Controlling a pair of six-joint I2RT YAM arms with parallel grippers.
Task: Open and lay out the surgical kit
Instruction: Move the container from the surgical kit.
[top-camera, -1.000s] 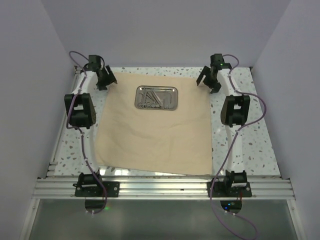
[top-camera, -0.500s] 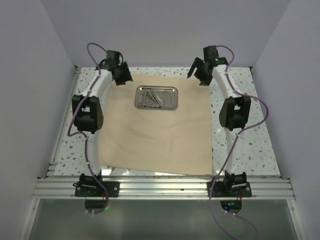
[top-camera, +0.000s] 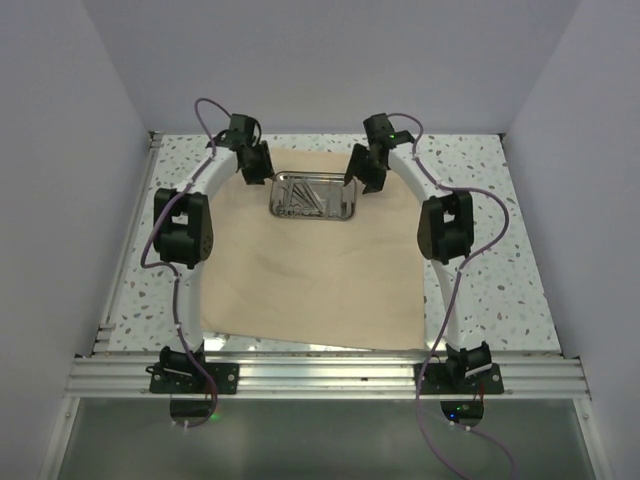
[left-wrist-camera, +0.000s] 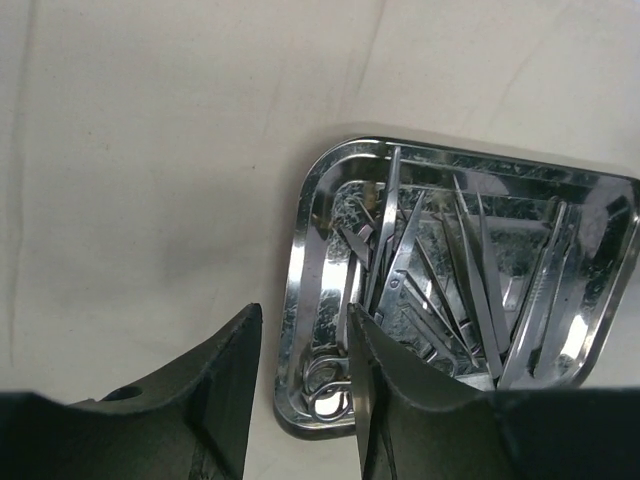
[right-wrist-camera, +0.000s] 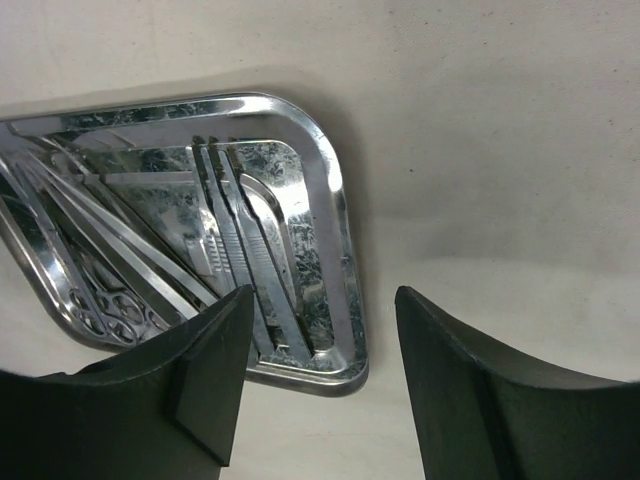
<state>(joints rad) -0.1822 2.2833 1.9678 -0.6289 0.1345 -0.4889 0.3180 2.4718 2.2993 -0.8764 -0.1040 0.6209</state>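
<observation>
The beige cloth wrap (top-camera: 310, 275) lies spread flat on the table. On its far half stands the small steel tray (top-camera: 347, 199), with several thin silvery instruments (top-camera: 308, 197) inside. My left gripper (top-camera: 256, 166) hangs over the tray's left end, open. In the left wrist view the left gripper (left-wrist-camera: 305, 320) straddles the tray's rim (left-wrist-camera: 318, 205), one finger (left-wrist-camera: 215, 400) over the cloth and the other over the instruments (left-wrist-camera: 450, 290). My right gripper (top-camera: 364, 170) is open at the tray's right end. In the right wrist view the right gripper (right-wrist-camera: 322, 295) straddles the tray's rim (right-wrist-camera: 338, 210), beside the instruments (right-wrist-camera: 235, 235).
Speckled tabletop (top-camera: 500, 260) shows around the cloth on both sides and at the back. An aluminium rail (top-camera: 330, 375) runs along the near edge with both arm bases on it. Plain walls (top-camera: 60, 200) close in the left, right and back.
Both arms have swung inward from the cloth's far corners to the two ends of the tray. Both sets of jaws have narrowed. Cloth and tray have not moved.
</observation>
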